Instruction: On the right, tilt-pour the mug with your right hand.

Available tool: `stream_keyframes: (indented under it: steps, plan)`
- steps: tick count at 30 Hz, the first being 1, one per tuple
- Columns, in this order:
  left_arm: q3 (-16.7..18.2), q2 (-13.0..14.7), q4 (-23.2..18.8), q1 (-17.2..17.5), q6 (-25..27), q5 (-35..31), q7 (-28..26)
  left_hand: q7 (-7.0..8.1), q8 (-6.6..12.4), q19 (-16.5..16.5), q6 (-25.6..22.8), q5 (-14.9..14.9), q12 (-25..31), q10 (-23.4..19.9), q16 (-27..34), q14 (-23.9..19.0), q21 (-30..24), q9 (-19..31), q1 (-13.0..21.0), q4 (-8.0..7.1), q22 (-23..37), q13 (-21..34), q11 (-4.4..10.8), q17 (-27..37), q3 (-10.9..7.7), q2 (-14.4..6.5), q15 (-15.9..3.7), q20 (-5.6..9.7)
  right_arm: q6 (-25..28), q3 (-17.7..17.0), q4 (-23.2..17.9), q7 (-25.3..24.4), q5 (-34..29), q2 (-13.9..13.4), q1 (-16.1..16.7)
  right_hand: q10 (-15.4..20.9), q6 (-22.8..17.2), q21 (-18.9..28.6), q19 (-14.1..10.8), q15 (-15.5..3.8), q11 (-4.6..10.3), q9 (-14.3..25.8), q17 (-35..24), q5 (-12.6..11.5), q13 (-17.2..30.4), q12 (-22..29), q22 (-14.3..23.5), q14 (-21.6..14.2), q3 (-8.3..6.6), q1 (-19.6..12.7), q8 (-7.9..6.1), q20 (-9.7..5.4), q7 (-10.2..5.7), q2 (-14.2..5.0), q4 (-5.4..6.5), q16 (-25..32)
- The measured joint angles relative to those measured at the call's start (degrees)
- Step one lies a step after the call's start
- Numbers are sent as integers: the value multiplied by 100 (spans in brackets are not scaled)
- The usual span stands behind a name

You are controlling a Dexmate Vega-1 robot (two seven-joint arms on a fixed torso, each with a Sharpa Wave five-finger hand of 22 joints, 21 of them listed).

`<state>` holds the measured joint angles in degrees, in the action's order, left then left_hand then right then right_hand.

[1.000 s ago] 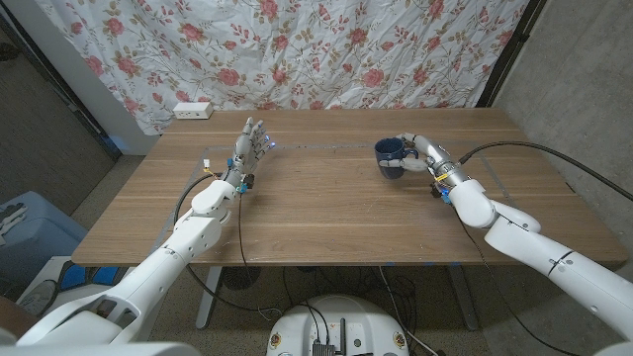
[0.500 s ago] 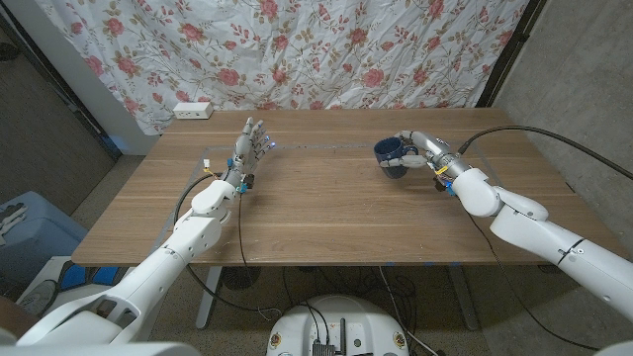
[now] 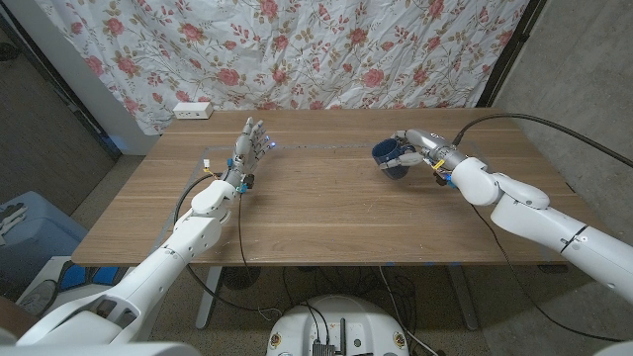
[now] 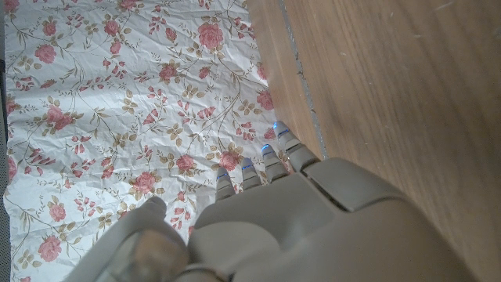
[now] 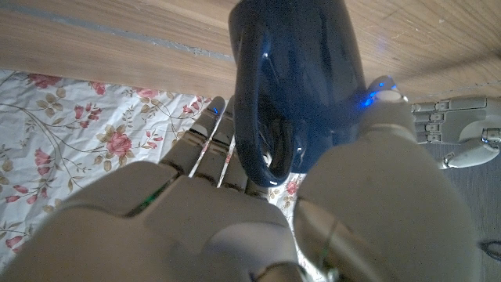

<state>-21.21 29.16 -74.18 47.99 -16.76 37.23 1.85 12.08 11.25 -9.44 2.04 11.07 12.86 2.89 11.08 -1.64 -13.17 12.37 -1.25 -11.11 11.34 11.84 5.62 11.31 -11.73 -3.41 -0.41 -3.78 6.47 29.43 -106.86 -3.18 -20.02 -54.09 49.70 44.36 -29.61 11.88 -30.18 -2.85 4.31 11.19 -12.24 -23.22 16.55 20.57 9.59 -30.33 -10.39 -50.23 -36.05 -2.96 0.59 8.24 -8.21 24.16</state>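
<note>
On the right of the wooden table (image 3: 326, 213), my right hand (image 3: 423, 148) grips a dark blue mug (image 3: 389, 156) by its handle side. The mug is tipped over toward the table's middle, its mouth facing picture left, just above the wood. The right wrist view shows the mug (image 5: 301, 70) close up, its handle against my right hand (image 5: 235, 211), fingers on one side and thumb on the other. My left hand (image 3: 247, 146) stands at the table's left with its fingers apart and raised, holding nothing. My left hand (image 4: 313, 211) also appears from behind in the left wrist view.
A white power strip (image 3: 193, 111) lies at the table's far left edge, in front of a floral curtain (image 3: 297, 49). A blue bin (image 3: 25, 232) stands on the floor to the left. Black cables trail from both arms.
My right hand has stayed in place but turned, tipping the mug further toward the middle. The left hand has stayed still.
</note>
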Motion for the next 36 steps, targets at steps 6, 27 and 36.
stream_keyframes:
  steps: [6,27,36]
  plan:
    - [0,0,3,-2,0,1,2,0,0,0,0,0,0,0,0,0,0,0,0,0,0,0,0,0,0,0,0,0,216,90,-149,243,-234,-94,-117,1,0,-2,-21,-14,-1,0,0,17,15,0,0,-32,-24,0,0,21,0,0,-24,0]
    - [1,1,10,-3,0,2,9,0,0,0,0,0,0,0,0,0,0,0,0,0,0,0,0,0,0,0,0,0,817,426,-607,1591,-1168,-358,-700,40,0,-24,-53,-22,-40,16,-1,44,66,-2,1,-183,-24,0,-44,-12,0,0,-23,-45]
    - [1,0,10,-3,0,2,0,0,0,0,0,0,0,0,0,0,0,0,0,0,0,0,0,0,0,0,0,0,877,625,-667,2306,-1633,-378,-1049,39,0,-23,-52,-22,-39,15,-2,60,66,-6,16,-183,-23,0,-56,-12,0,0,-23,-71]
